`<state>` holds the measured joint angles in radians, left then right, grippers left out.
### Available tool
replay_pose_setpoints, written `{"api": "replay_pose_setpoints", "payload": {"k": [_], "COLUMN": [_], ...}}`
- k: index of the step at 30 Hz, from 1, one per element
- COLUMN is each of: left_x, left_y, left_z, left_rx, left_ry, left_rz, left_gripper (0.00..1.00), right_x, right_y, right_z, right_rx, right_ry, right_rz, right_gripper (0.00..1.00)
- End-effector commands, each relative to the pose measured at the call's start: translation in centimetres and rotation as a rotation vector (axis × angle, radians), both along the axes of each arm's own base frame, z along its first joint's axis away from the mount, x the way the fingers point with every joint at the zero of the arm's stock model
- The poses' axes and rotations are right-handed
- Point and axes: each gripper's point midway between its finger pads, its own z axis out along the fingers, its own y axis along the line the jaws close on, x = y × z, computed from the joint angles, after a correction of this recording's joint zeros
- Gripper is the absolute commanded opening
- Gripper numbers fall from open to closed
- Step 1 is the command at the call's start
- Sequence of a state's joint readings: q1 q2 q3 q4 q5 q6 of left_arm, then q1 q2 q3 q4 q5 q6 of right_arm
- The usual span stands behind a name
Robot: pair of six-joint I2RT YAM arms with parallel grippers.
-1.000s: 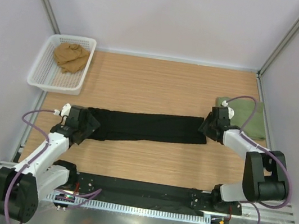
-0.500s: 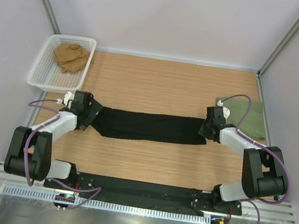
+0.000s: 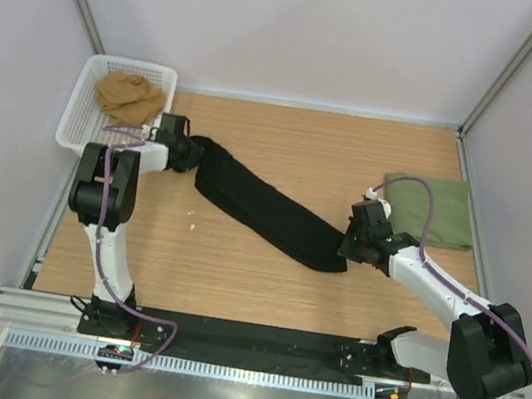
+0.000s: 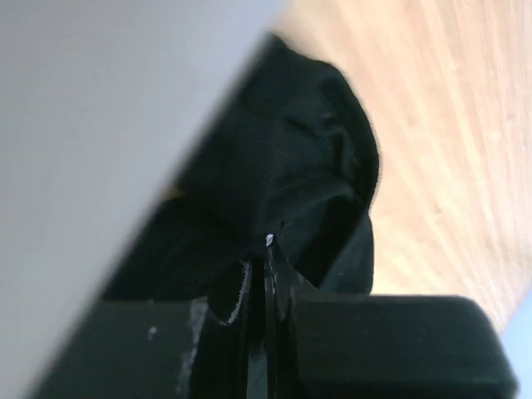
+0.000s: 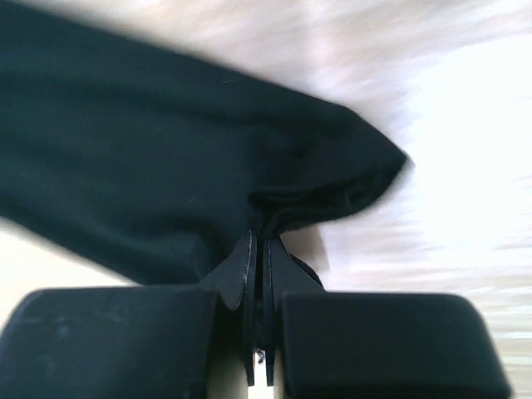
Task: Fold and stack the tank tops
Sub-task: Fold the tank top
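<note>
Wooden bench from above: your black tank top lies slanted across it, one end at the left jaws by the white basket, the other at the right jaws, and the green tank top lies folded at the right side. Your left wrist view shows the left jaws pinched tight on the black tank top. Your right wrist view shows the right jaws pinched tight on its edge.

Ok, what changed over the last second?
The left pincer shut on the left end of the folded black cloth tank top and carried it farther back; the right pincer shut on the other end and pulled it nearer, so it lies diagonally. The folded olive-green cloth top stayed put.
</note>
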<state>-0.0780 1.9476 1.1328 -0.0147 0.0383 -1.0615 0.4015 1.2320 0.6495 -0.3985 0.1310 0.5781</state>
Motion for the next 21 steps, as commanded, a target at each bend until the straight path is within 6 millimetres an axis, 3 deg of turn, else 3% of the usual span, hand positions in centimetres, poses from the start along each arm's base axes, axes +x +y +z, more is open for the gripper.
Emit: {"api": "replay_pose_setpoints", "payload": {"k": [1, 3, 4, 5, 6, 7, 9, 10, 11, 13, 17, 19, 21], "left_x": [1.7, 2.3, 5.0, 5.0, 5.6, 7.7, 8.1, 9.3, 9.3, 9.8, 10.0, 10.6, 10.7], "left_y": [-6.4, -9.6, -11.0, -12.8, -14.0, -15.5, -17.9, -18.9, -19.6, -19.4, -16.9, -17.3, -18.1], "left_z": [-1.8, -3.4, -1.2, -3.0, -3.0, -1.0, -2.5, -1.1, -1.7, -0.8, 1.2, 3.0, 3.4], "left_rx": [-0.114, -0.090, -0.079, -0.068, -0.076, -0.094, -0.129, -0.149, -0.164, -0.169, -0.086, -0.075, -0.065], "left_ry": [0.052, 0.089, 0.020, 0.048, 0.040, -0.022, -0.008, -0.048, -0.037, -0.046, -0.114, -0.161, -0.163], "left_rz": [-0.213, -0.287, -0.317, -0.347, -0.365, -0.380, -0.403, -0.414, -0.421, -0.408, -0.362, -0.388, -0.419], "left_gripper": [0.04, 0.04, 0.04, 0.04, 0.04, 0.04, 0.04, 0.02, 0.02, 0.01, 0.03, 0.02, 0.02], "right_x": [-3.5, -5.4, -5.9, -6.6, -7.0, -8.1, -8.6, -9.5, -9.8, -10.2, -10.3, -10.5, -10.7], "right_y": [3.2, 5.5, 6.3, 7.3, 8.3, 9.6, 11.3, 12.7, 13.3, 14.2, 15.4, 16.4, 17.9], "right_z": [-0.3, -0.5, -0.4, -0.5, -0.4, -0.4, -0.2, 0.1, -0.2, 0.0, 0.8, 1.0, 1.2], "right_rx": [0.077, 0.112, 0.128, 0.153, 0.171, 0.171, 0.195, 0.201, 0.200, 0.187, 0.209, 0.232, 0.251], "right_ry": [0.080, 0.093, 0.094, 0.106, 0.101, 0.106, 0.103, 0.102, 0.111, 0.104, 0.076, 0.062, 0.058], "right_rz": [0.098, 0.148, 0.163, 0.162, 0.184, 0.230, 0.241, 0.283, 0.290, 0.311, 0.336, 0.364, 0.403], "right_gripper": [0.01, 0.01, 0.01, 0.02, 0.03, 0.03, 0.07, 0.11, 0.12, 0.12, 0.16, 0.19, 0.13]}}
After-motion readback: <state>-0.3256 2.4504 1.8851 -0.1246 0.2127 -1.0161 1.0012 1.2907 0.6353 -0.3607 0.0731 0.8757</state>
